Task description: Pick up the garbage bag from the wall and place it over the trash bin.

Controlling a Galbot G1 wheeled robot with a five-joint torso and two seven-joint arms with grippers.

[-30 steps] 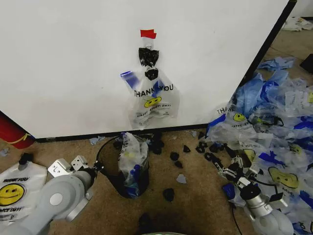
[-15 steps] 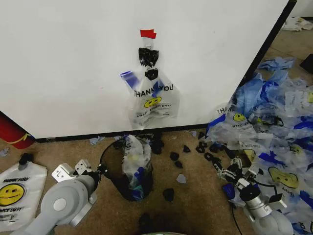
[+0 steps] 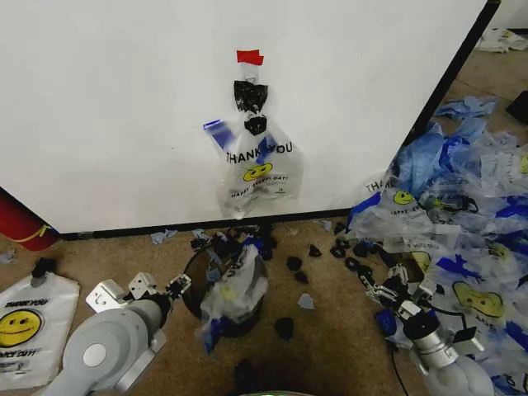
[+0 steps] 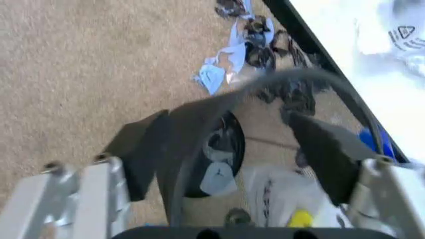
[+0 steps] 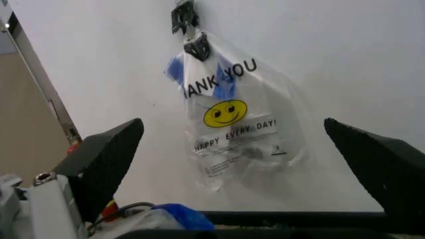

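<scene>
Your garbage bag (image 3: pixel 257 165) hung top-centre on the wall, long axis vertical, up and left of your right gripper (image 3: pixel 394 286), whose jaws stood spread and faced it. Lower left, your left gripper (image 3: pixel 158 286) had its spread jaws straddling the trash bin (image 3: pixel 221 293) rim; black scraps (image 3: pixel 294 264) littered the carpet between.

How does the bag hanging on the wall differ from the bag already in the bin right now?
The garbage bag hangs smooth and upright from red tape on the wall, its "THANK YOU" print and smiley readable; the bag in the trash bin is crumpled, spilling over the rim, print unreadable.
The wall bag hangs alone, with the right claw low by the heap; the bin bag sits beside the open left claw, its fingers straddling the bin's rim.
Both are thin see-through plastic with blue and yellow.
</scene>
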